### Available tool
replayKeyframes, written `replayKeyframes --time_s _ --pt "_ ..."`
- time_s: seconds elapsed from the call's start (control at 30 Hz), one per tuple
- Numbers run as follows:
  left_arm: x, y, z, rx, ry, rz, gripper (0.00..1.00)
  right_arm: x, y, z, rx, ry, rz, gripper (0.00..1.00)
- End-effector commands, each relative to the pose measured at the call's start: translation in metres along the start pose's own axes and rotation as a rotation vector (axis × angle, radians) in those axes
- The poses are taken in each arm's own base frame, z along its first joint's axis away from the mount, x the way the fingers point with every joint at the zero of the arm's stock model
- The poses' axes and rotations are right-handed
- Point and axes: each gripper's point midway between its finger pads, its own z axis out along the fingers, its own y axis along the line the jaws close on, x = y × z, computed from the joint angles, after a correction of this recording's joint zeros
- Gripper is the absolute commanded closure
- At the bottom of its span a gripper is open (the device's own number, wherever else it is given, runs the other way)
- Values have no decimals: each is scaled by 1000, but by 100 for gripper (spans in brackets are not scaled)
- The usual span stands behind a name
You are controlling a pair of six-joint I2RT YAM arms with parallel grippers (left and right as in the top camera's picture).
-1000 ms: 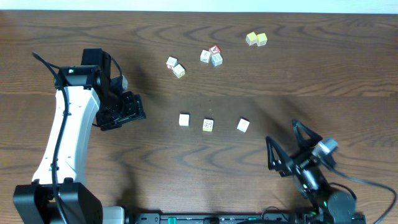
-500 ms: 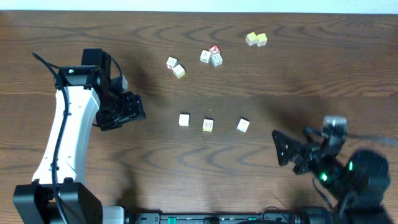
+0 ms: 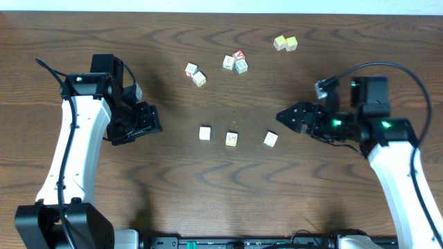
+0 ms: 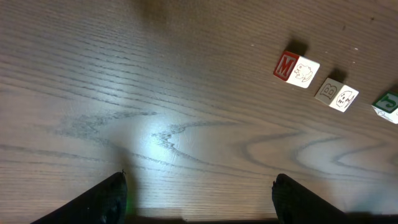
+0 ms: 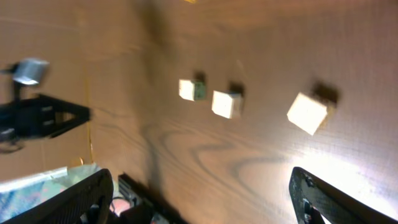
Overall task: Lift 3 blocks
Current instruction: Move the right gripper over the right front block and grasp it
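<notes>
Swinging my right gripper (image 3: 287, 117) in from the tabletop's (image 3: 208, 200) near-right corner — now beside the three small whitish wooden alphabet cubes (image 3: 231, 139) | left gripper (image 3: 149, 122) idle, both jaws open, empty | none lifted.

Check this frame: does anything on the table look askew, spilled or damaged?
Nothing spilled or damaged. In the centre row, the right block sits turned at an angle to the middle block and left block.

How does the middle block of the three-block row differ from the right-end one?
The middle block is yellowish with a printed top, set square; the right-end block is whiter and turned askew. The right-end block lies nearer the right gripper than the middle block. Both sit ungripped.
</notes>
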Motion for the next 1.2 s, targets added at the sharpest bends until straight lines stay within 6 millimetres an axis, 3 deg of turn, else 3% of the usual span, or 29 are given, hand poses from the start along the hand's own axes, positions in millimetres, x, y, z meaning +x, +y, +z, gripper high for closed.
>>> replayKeyframes --time_s 0.0,0.1,0.3,0.43,0.6,0.77,1.17 --pt "-2 0 -3 -9 -6 13 25 9 -32 19 270 3 127 9" --pt "-2 0 -3 -9 -6 13 25 17 -69 21 605 -75 173 4" --pt "-2 0 -3 -9 -6 13 25 33 -93 45 807 -79 247 2" --pt "-2 0 -3 -9 -6 13 25 29 -103 73 799 -23 203 10" --pt "-2 0 -3 -9 -6 13 25 20 -101 102 720 13 130 21" --pt "-2 0 -3 -9 -6 13 25 12 -102 111 705 -12 113 27" --pt "-2 0 -3 -9 -6 13 25 19 -126 124 771 29 138 43"
